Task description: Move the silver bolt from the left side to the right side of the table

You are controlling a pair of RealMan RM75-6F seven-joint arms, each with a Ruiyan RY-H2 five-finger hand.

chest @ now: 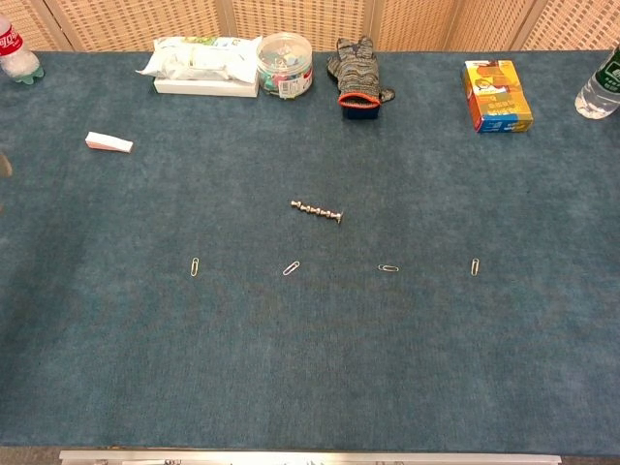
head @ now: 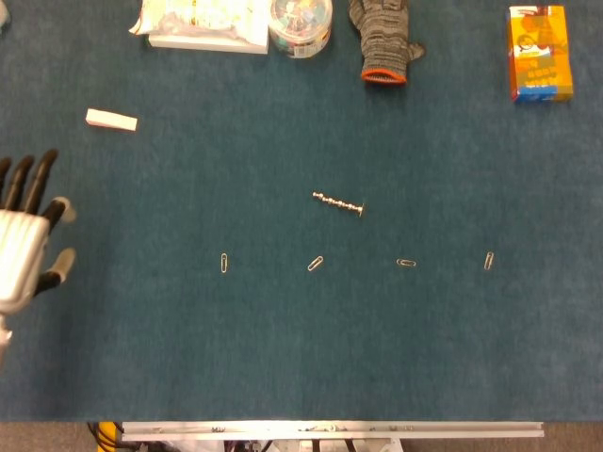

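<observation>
Bolt: we see the silver bolt (head: 338, 202), slim and ridged, lying mid-surface on blue felt (head: 188, 358).
Left hand (head: 24, 250): at our far-left edge, white shell, dark fingers spread, holding nothing.
Clips: thin wire paper clips (head: 315, 264) just below.

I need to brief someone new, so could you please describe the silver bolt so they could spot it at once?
Start at the grey glove on the far edge of the blue table, then look toward the near edge, where a row of paper clips lies. The silver bolt lies between them, bigger and knobbly.
</observation>
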